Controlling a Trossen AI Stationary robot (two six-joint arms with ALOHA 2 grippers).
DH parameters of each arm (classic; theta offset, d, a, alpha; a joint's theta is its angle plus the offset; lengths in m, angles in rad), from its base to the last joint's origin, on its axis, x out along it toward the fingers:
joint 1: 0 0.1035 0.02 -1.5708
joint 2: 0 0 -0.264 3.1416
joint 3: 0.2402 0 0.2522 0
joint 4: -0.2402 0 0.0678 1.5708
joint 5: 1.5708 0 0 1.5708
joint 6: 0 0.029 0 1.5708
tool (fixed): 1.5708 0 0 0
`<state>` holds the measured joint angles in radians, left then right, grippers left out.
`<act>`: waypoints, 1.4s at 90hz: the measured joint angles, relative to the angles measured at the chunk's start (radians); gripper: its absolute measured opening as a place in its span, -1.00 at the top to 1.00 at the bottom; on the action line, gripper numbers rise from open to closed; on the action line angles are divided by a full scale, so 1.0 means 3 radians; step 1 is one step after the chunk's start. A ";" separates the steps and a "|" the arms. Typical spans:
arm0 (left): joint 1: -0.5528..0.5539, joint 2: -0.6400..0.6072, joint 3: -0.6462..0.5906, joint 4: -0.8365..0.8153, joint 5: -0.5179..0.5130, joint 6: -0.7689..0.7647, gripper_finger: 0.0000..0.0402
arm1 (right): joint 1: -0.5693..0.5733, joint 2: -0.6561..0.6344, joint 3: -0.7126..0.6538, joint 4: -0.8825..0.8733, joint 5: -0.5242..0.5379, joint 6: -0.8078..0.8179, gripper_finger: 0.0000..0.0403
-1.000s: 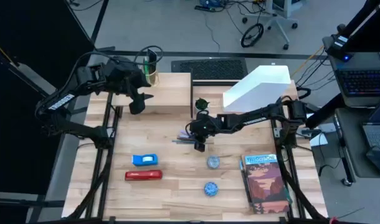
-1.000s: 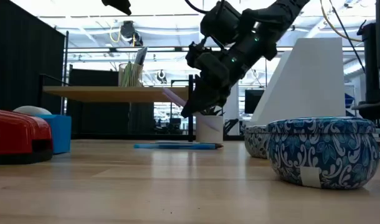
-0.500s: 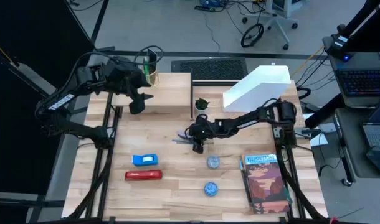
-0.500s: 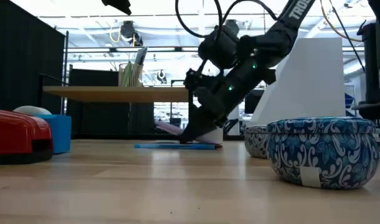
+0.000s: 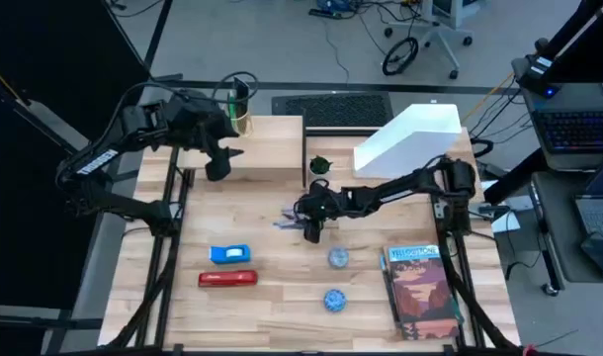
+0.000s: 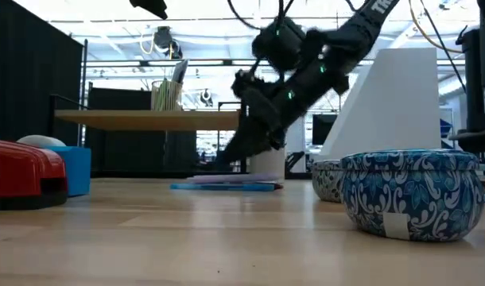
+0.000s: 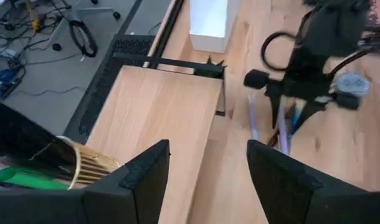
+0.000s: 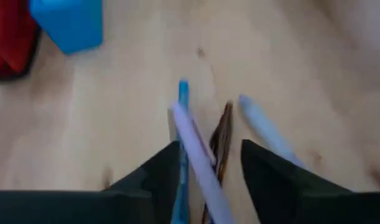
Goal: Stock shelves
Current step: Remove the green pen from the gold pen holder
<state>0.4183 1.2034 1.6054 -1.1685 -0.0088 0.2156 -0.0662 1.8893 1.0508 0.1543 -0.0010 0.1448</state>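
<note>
1. The tabletop (image 5: 272, 297) carries everything; the shelf (image 5: 272, 148), a low light-wood plank on thin black legs, stands at its far left, with a wire pen cup (image 5: 240, 109) on its far end. It looks stiff and stable, a flat landing for light goods.
2. The white file holder (image 5: 410, 138) stands far right, behind the right arm. It looks like a rigid, light box with slick sides.
3. A book (image 5: 420, 297) lies near right; its cover reads "YELLOWSTONE". Probably the heaviest item, best gripped by an edge.
4. A red stapler (image 5: 228, 279) and blue tape dispenser (image 5: 229, 254) sit near left; two patterned blue tins (image 5: 334, 299) sit near centre.
5. The left gripper (image 7: 209, 180) hangs above the shelf, fingers spread, holding nothing.
6. The right gripper (image 8: 210, 163) is low at mid-table, its fingers apart around a lilac pen (image 8: 199, 162); no firm pinch shows.
7. Beside it lie a blue pen (image 8: 182, 99), a brown pen (image 8: 222, 134) and a pale one (image 8: 265, 134). These are thin, light, slippery and apt to roll; a mid-barrel grip seems safest.
</note>
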 joint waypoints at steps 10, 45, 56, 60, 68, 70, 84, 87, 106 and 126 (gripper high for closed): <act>0.0001 -0.0001 0.0000 0.0022 -0.0321 -0.0001 0.00 | -0.0048 -0.0224 0.0096 -0.0279 0.0004 -0.0070 0.02; 0.0663 -0.0039 0.0000 0.0588 -0.0606 -0.0291 0.00 | -0.0484 -0.0978 0.0284 -0.0796 0.0098 -0.0086 -0.07; 0.1062 -0.0028 0.0000 0.0644 -0.0473 -0.0357 0.00 | -0.0589 -0.1122 0.0284 -0.0793 0.0081 -0.0121 -0.07; 0.1181 -0.0005 0.0000 0.0666 -0.0383 -0.0420 0.00 | -0.0628 -0.1146 0.0284 -0.0779 0.0083 -0.0121 -0.07; 0.1386 0.0075 0.0000 0.0734 -0.0121 -0.0579 0.00 | -0.0686 -0.1150 0.0284 -0.0794 0.0079 -0.0122 -0.07; 0.1437 0.0100 0.0000 0.0738 -0.0044 -0.0612 0.00 | -0.0703 -0.1150 0.0284 -0.0804 0.0075 -0.0122 -0.07; 0.1707 0.0314 0.0000 0.0713 0.0321 -0.0700 0.00 | -0.0766 -0.1137 0.0284 -0.0815 0.0071 -0.0218 -0.07; 0.1744 0.0362 0.0000 0.0703 0.0344 -0.0702 0.00 | -0.0767 -0.1136 0.0284 -0.0820 0.0071 -0.0267 -0.07; 0.1858 0.0615 -0.0001 0.0682 0.0382 -0.0804 0.00 | -0.0764 -0.1136 0.0282 -0.1035 0.0070 -0.0530 -0.07; 0.1903 0.0704 -0.0001 0.0670 0.0247 -0.0885 0.00 | -0.0766 -0.1136 0.0281 -0.1216 0.0072 -0.0757 -0.07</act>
<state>0.9893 1.4147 1.6051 -0.9674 0.0655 -0.0498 -0.2958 1.5486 1.1351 -0.2105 0.0208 -0.0822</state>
